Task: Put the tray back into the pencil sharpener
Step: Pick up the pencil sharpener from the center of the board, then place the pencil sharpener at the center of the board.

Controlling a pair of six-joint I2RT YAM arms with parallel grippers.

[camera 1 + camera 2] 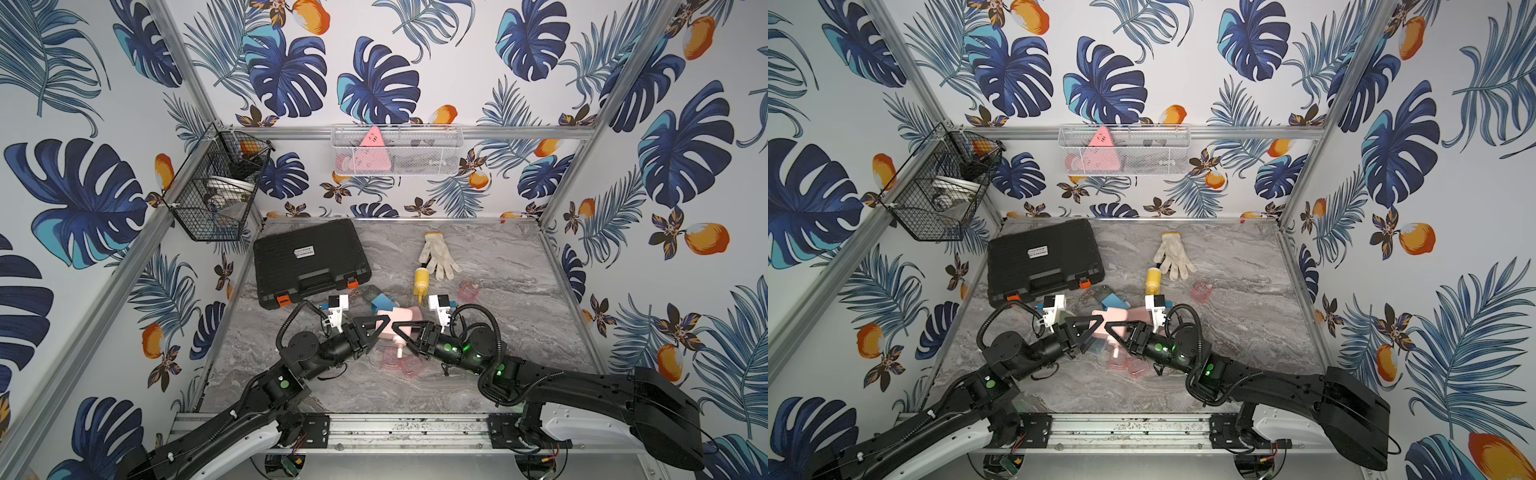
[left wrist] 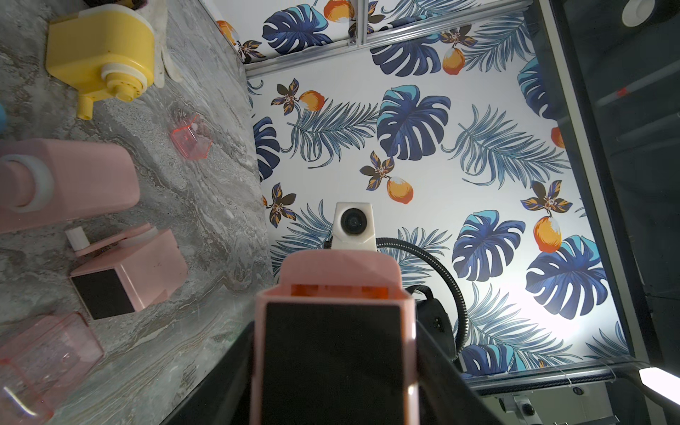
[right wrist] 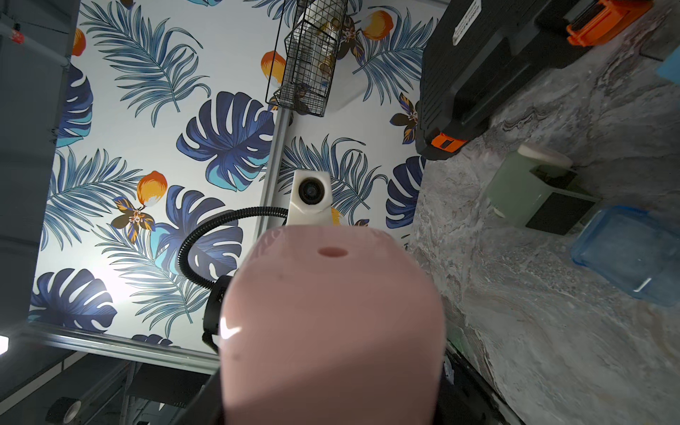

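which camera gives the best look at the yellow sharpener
The left wrist view: the yellow sharpener is large and detailed there. Both top views show it small, near the white glove. The right wrist view does not show it.

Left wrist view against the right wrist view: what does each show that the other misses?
Only the left wrist: a yellow sharpener, a second pink sharpener on the table, a loose clear pink tray. Only the right wrist: the black case, a green sharpener, a blue tray, the wire basket. Both: the pink sharpener close up, from opposite ends, and the marble table.
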